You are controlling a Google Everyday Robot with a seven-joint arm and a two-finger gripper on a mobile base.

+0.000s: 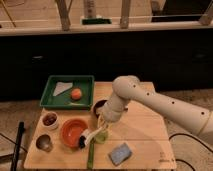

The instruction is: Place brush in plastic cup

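My gripper (102, 125) hangs from the white arm in the middle of the wooden table (145, 140) and is shut on the brush (89, 136). The brush's white handle slants down to the left from the fingers. Its black bristle head lies low by the right rim of the orange bowl (72, 131). The pale lime-green plastic cup (102, 137) stands just under and right of the gripper, partly hidden by it. The brush is beside the cup, not inside it.
A green tray (55, 100) at the back left holds an orange fruit (76, 94) and a white cloth (62, 88). A dark bowl (98, 106), a small white bowl (50, 120), a metal cup (43, 143), a long green stick (91, 156) and a grey-blue sponge (120, 153) surround the cup.
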